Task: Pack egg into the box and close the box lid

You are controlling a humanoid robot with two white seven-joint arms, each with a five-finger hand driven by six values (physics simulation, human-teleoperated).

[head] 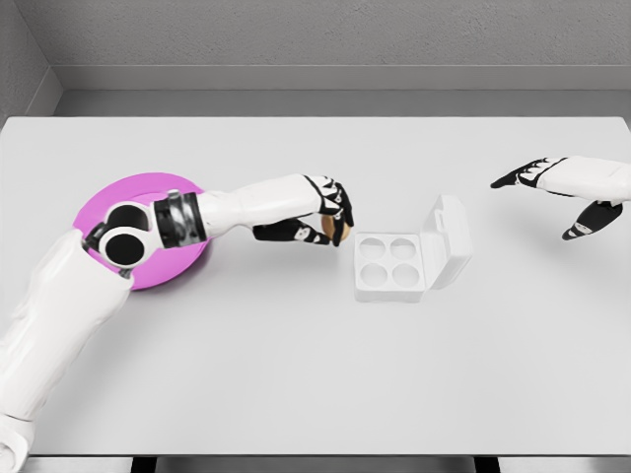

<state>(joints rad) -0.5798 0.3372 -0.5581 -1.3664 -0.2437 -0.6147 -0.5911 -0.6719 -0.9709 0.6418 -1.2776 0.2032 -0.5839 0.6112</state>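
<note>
Left robot hand (325, 225) is closed on egg (329, 228), carried toward open box (389, 264) at 3 o'clock; lowering into a cup is judged next.

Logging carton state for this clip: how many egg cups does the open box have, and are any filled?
4 cups in the white box, in a two-by-two grid, all empty. The only egg visible is in the left hand, left of the box.

Bare table (296, 374) around open box (390, 266), raised lid (449, 239) walling its right, cups uncovered from above
</note>
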